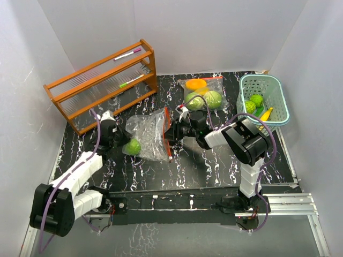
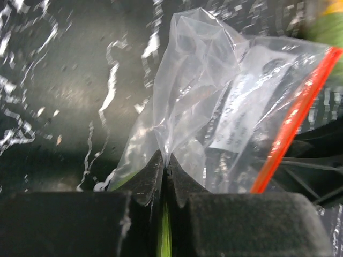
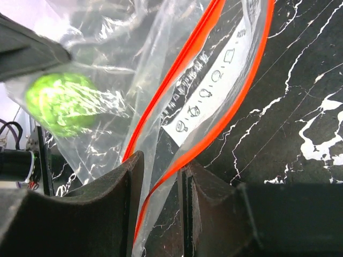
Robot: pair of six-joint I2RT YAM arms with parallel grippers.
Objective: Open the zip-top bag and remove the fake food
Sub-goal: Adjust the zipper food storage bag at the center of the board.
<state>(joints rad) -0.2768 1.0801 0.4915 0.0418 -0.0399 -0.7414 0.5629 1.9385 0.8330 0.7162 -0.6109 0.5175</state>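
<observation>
Zip-top bag (image 1: 150, 131) stretched between both grippers, centre of the top view.
Table (image 1: 214, 166) bare at lower centre; rack (image 1: 102, 85) upper left, basket (image 1: 261, 77) upper right. Left gripper (image 2: 166, 168) pinched tight on the bag's clear film; right gripper (image 3: 161, 174) part open, around the orange zip edge. Green fake food ball (image 1: 133, 146) sits inside the bag's lower left end.

A rack (image 1: 102, 85) stands in the far left corner of the worktop (image 1: 187, 166), with a pen (image 1: 127, 54) on its top shelf. A basket (image 1: 283, 104) sits in the far right corner with fake food pieces (image 1: 256, 103) in it. Between them, by the far edge, lies a second bag (image 1: 214, 83) with further pieces (image 1: 206, 99) inside. The zip-top bag (image 1: 150, 128) lies mid-worktop, one round piece (image 1: 133, 146) in its left end. The left gripper (image 1: 117, 138) is at that end, and the right gripper (image 1: 172, 131) is at the bag's right edge.
</observation>
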